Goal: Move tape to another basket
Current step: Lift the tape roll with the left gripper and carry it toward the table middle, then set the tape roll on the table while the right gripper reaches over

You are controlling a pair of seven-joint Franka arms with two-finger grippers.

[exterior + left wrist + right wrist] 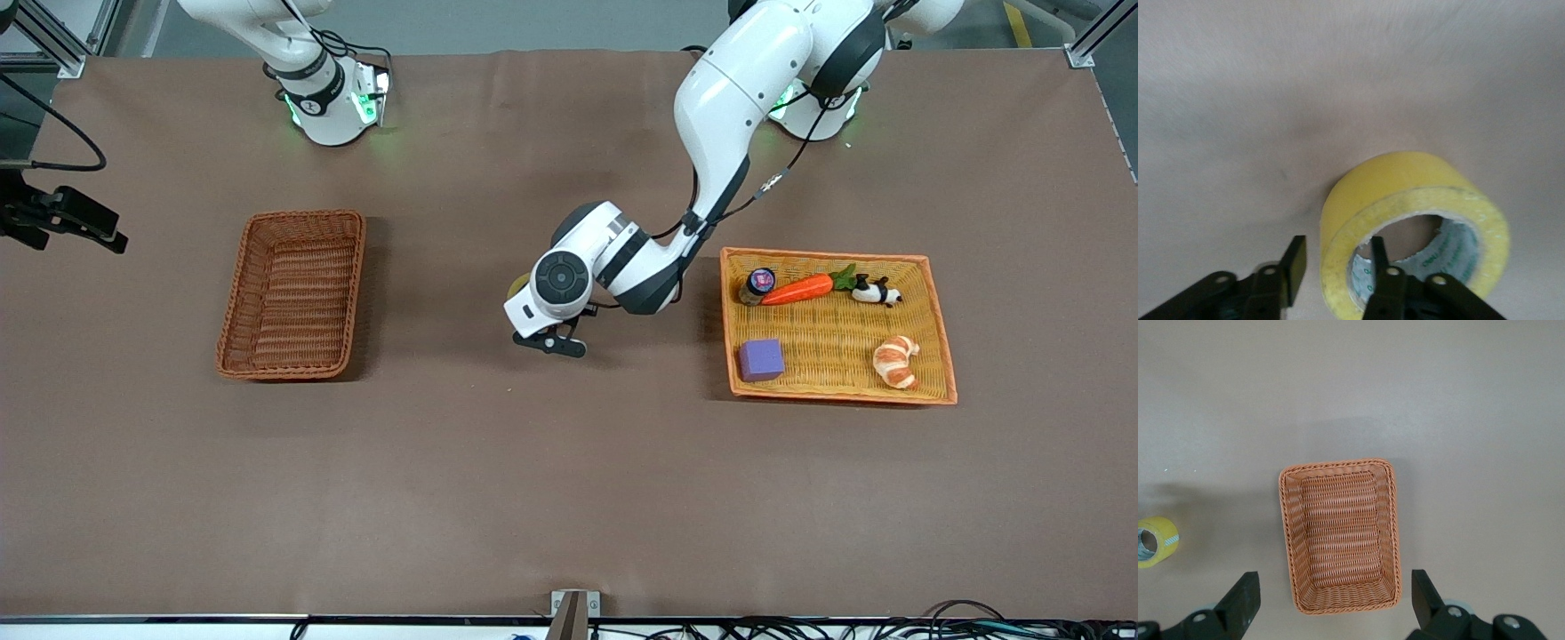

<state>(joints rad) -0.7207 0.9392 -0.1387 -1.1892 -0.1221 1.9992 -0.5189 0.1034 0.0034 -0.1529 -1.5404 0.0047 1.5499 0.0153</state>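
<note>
The tape is being let go by my left gripper: one finger sits inside the grey-lined hole and the other outside the yellow wall, with the roll's wall between them. It rests on bare table, between the basket and the tray; from the front only a sliver of the roll peeks out past my left wrist. The right wrist view catches the tape off to the side of the basket, apart from it.

My right gripper hangs high over the basket with its fingers spread wide, one to each side of the basket's short end as seen from above; that arm waits. The basket has nothing in it.

The tray lies toward my left arm's end of the table. In it are a purple block, a croissant, a carrot, a small jar touching the carrot's tip, and a panda beside the carrot's green top.
</note>
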